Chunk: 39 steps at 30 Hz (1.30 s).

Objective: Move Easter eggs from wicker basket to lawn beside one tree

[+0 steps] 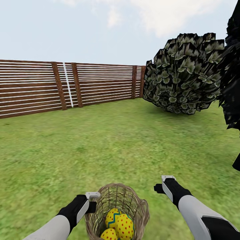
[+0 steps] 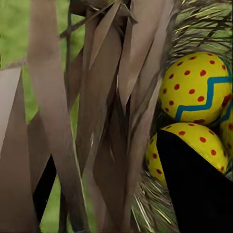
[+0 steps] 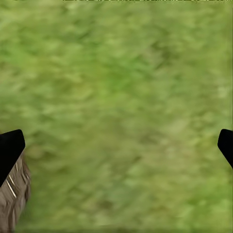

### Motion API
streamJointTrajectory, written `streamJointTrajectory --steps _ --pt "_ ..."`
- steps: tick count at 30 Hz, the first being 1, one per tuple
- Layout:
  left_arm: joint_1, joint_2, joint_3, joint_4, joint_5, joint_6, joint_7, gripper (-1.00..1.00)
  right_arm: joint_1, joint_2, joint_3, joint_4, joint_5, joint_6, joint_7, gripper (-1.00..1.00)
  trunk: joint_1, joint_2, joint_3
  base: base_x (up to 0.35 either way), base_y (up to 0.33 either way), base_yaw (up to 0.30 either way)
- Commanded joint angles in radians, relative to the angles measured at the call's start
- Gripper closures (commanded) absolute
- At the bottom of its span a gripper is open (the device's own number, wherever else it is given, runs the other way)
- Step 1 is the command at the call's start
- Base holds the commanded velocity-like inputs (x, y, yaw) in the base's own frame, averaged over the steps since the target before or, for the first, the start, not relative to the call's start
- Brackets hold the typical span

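The wicker basket point(image 1: 141, 208) sits at the bottom centre of the head view, with three Easter eggs point(image 1: 125, 226) inside it, yellow with red dots and a blue zigzag. My left gripper point(image 1: 92, 201) is shut on the basket's left rim. In the left wrist view one black finger point(image 2: 194, 184) is inside the basket wall point(image 2: 111, 121) beside the eggs point(image 2: 199, 87), and the other is outside the weave. My right gripper point(image 1: 162, 185) hangs open over the lawn point(image 1: 116, 140) just right of the basket. A tree point(image 1: 183, 76) with pale-blotched foliage stands far right.
A brown slatted fence point(image 1: 66, 86) closes the garden at the back. A near-black tree point(image 1: 231, 83) crowds the right edge. In the right wrist view the open gripper point(image 3: 119, 145) looks at bare grass, with a bit of basket point(image 3: 12, 204) at one corner.
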Motion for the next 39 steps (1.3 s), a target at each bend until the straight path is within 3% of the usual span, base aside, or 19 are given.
streamJointTrajectory --steps 1,3,7,29,33,36,39 --pt "0.000 0.000 -0.009 -0.003 0.000 0.006 0.007 1.00 0.000 0.000 -0.007 -0.002 0.004 0.005 -0.001 -1.00 0.000 0.000 -0.001 0.000 0.000 0.000" --pt "0.000 0.000 -0.009 -0.002 0.001 0.007 0.005 1.00 0.000 0.000 -0.007 -0.002 0.005 0.005 -0.001 -1.00 -0.004 0.007 0.002 0.000 0.000 0.000" --pt "0.000 0.001 -0.009 -0.003 0.000 0.007 -0.054 1.00 0.000 0.000 -0.007 -0.002 0.005 0.004 -0.001 -1.00 -0.019 0.035 0.015 0.000 0.000 0.000" --pt "0.000 0.009 -0.007 -0.004 0.002 0.006 -0.066 1.00 0.000 -0.014 -0.009 -0.005 0.005 -0.001 0.016 -1.00 -0.104 0.189 0.084 0.000 0.000 0.000" --pt "0.000 0.013 0.050 0.002 0.002 0.006 -0.195 1.00 0.000 -0.014 -0.009 -0.005 0.005 -0.001 0.016 -1.00 -0.119 0.217 0.096 0.000 0.000 0.000" --pt "0.000 0.014 0.068 0.005 0.003 0.006 -0.202 1.00 0.000 -0.014 -0.009 -0.005 0.005 -0.001 0.016 -1.00 -0.130 0.238 0.105 0.000 0.000 0.000" --pt "0.000 0.015 0.124 0.006 0.002 0.004 -0.202 1.00 0.000 -0.020 -0.009 -0.005 0.005 -0.001 0.016 -1.00 -0.142 0.259 0.115 0.000 0.000 0.000"
